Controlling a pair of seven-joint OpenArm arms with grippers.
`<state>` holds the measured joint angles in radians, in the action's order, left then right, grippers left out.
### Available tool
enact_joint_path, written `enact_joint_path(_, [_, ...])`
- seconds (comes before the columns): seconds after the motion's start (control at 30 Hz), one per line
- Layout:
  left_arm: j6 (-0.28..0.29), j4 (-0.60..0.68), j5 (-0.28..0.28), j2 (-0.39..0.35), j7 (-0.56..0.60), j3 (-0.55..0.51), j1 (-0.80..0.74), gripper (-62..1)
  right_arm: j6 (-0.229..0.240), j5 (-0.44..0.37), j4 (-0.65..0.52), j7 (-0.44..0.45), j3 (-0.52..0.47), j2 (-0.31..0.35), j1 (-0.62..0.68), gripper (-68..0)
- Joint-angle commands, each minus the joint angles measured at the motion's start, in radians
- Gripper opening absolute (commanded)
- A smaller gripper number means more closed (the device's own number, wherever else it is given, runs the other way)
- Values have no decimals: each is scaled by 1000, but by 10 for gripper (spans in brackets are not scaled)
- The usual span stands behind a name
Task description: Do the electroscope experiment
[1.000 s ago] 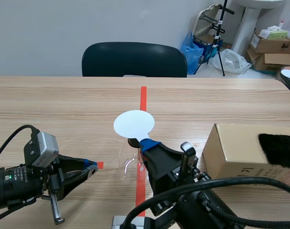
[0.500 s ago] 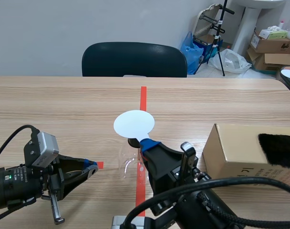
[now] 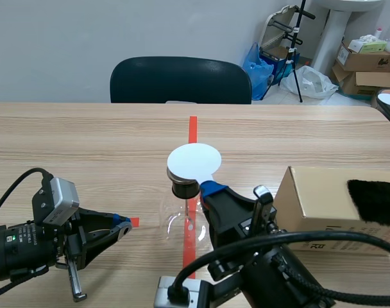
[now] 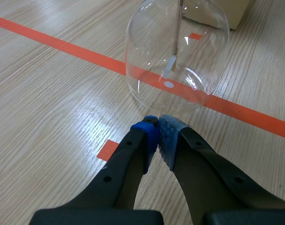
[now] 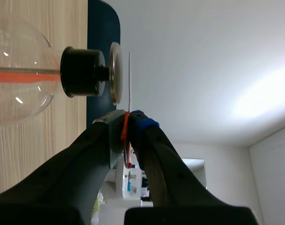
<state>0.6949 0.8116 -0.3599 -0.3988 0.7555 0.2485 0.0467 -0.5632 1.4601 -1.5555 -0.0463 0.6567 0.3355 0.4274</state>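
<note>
Right claw (image 3: 211,189) pinches a thin white round disc (image 3: 194,160) over the clear glass electroscope flask (image 3: 182,221).
The flask stands upright mid-table on the orange tape line. Its long axis is vertical, with the black stopper (image 3: 184,188) uppermost, and a thin rod (image 4: 178,28) runs down inside to a pale foil strip (image 4: 169,68). The disc lies flat just above the metal top plate (image 5: 115,72). Left claw (image 4: 157,129), near left, has its pads pressed together on nothing, tips aimed at the flask's base. Print on the brown cardboard box (image 3: 330,205) at right is too partial to read.
</note>
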Motion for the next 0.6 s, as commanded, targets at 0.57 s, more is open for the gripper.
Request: enact_joint_path(0.57, [1, 19, 11, 2, 15, 0, -2, -579, -12, 1, -18, -455, -2, 8, -6, -665])
